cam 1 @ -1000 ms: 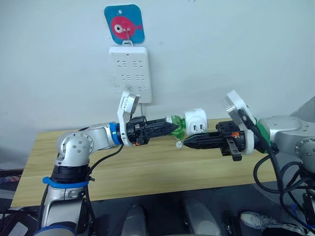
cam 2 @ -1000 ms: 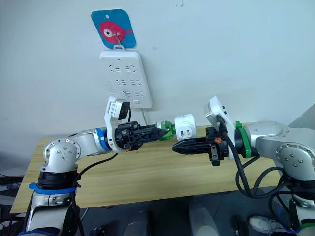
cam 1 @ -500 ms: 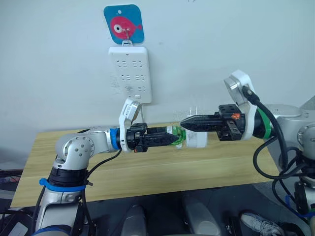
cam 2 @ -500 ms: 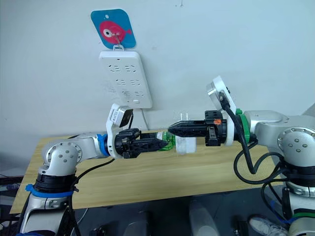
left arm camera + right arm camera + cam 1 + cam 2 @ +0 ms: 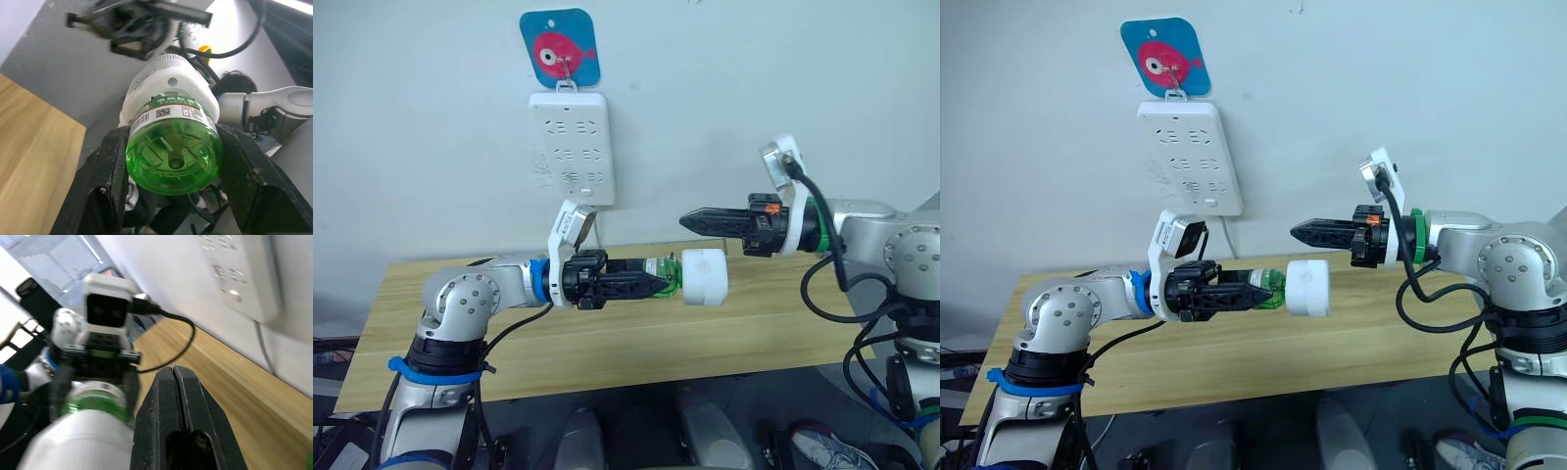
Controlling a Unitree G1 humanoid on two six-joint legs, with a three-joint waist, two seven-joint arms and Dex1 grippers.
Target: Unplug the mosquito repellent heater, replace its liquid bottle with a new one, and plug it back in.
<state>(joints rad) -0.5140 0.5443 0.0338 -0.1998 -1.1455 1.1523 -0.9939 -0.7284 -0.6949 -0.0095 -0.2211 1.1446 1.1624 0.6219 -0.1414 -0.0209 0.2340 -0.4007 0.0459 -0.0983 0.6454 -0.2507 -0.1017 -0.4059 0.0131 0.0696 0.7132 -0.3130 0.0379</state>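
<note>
My left gripper (image 5: 656,285) is shut on a green liquid bottle (image 5: 664,273), held sideways above the table. The white mosquito repellent heater (image 5: 704,276) sits on the bottle's far end. The left wrist view looks at the bottle's round green base (image 5: 171,159) clamped between both fingers (image 5: 108,186), with the heater (image 5: 168,83) behind it. My right gripper (image 5: 688,220) is shut with nothing in it. It hovers a little above the heater and apart from it, pointing left. In the right wrist view the closed fingers (image 5: 178,396) point past the heater (image 5: 78,445).
A long white power strip (image 5: 573,147) hangs on the wall under a blue fish plaque (image 5: 560,47), above and left of the heater. Below both arms runs the wooden table (image 5: 607,343).
My right gripper drew back to the right and off the heater. The left gripper stays shut on the bottle and the heater has turned.
</note>
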